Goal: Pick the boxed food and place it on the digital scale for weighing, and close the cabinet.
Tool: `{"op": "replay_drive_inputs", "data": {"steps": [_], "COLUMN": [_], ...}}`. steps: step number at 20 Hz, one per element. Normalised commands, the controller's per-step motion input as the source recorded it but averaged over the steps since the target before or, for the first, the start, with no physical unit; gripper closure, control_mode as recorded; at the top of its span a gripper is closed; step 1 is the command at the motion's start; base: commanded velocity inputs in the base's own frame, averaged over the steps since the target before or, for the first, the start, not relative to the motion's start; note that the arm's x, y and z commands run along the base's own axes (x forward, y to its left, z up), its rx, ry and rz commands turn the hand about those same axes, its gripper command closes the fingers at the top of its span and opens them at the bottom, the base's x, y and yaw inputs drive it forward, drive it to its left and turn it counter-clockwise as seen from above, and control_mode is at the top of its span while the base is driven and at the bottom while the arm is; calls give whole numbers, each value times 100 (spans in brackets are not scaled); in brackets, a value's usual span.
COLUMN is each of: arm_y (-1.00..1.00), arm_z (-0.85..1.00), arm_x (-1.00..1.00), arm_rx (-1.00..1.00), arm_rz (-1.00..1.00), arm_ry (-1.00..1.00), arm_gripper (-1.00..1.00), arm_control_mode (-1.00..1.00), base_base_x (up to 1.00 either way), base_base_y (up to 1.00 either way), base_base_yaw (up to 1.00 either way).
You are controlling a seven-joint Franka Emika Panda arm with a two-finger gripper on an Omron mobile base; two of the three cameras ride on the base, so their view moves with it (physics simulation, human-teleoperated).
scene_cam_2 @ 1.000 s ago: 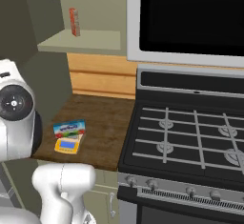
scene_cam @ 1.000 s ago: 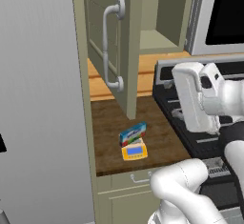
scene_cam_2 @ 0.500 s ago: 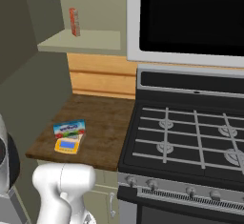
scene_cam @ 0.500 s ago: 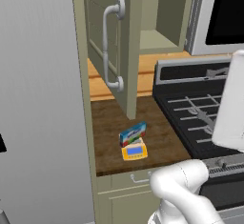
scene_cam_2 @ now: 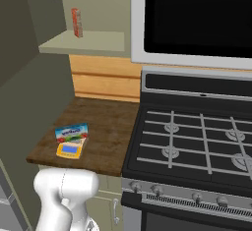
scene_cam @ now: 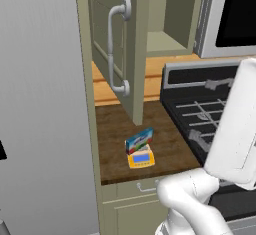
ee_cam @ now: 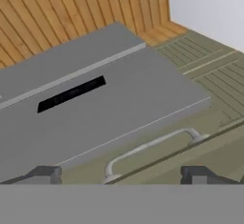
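a dark wooden counter (scene_cam: 120, 134) sits between a grey wall panel and a black gas stove (scene_cam_2: 197, 146) in a rendered kitchen. the boxed food (scene_cam: 139, 140) lies on the digital scale (scene_cam: 141, 158), which rests close to the counter's front edge. above, the cabinet (scene_cam: 131, 49) stands open, its door swung out over the counter with the curved grey handle (scene_cam: 113, 49) facing left. a small red box (scene_cam_2: 77, 22) stands on the cabinet shelf. the gripper (ee_cam: 121, 174) is released, jaws spread wide, grasping nothing, and looks onto a grey surface and a green door with a handle.
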Motion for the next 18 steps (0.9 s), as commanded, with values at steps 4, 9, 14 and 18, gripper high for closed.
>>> {"op": "replay_drive_inputs", "data": {"steps": [4,9,14,18], "arm_y": [33,58,41,14], "arm_z": [0,0,-15,-24], "arm_x": [3,-1,20,18], "arm_rx": [-29,-35,-6,0], "arm_rz": [-9,-16,-23,-22], "arm_ry": [0,-2,-9,-10], "arm_gripper": [-100,-100,-100,-100], "arm_control_mode": [-100,-100,-100,-100], "base_base_x": [0,0,0,0], "base_base_y": [0,0,0,0], "base_base_yaw": [0,0,0,0]}}
